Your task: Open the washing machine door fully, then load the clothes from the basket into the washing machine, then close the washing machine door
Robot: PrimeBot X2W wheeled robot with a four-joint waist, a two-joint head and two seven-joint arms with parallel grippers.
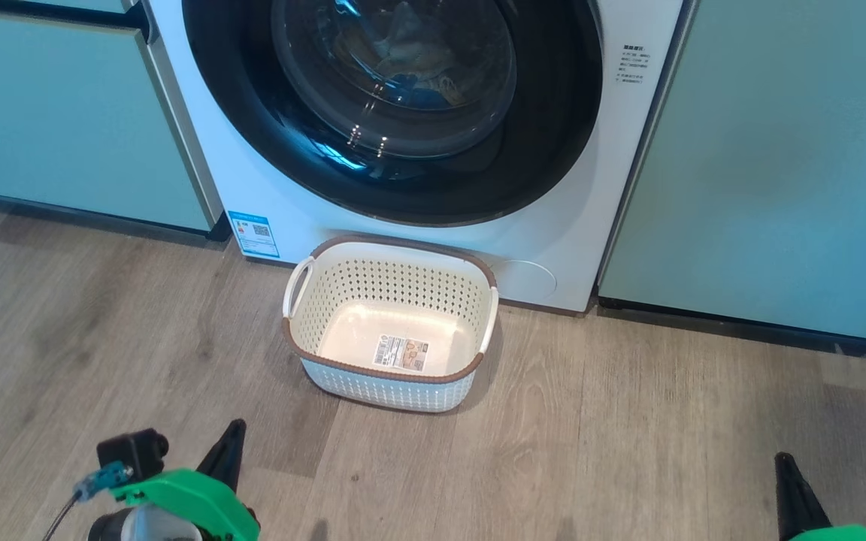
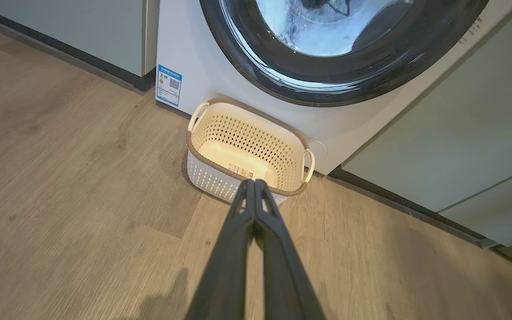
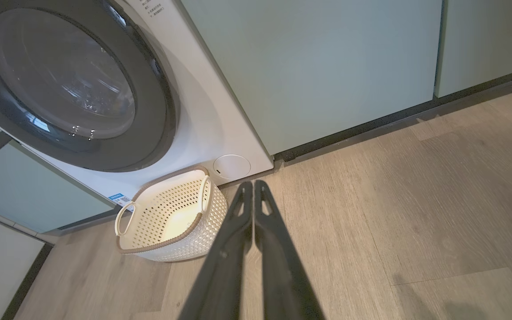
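1. While the washing machine door [image 1: 546, 150] sits shut on the washing machine [image 1: 267, 188], the clothes [image 1: 410, 52] show dimly through its glass bowl, inside the machine.
2. The basket [image 1: 388, 391] stands on the wood floor [image 1: 628, 421] just in front of the washing machine, below the door, its label bare.
3. The left gripper [image 2: 254, 182] hangs well back from the washing machine, fingers pressed together, gripping nothing.
4. The right gripper [image 3: 252, 183] hangs back from the washing machine too, off its right side, fingers pressed together around nothing.
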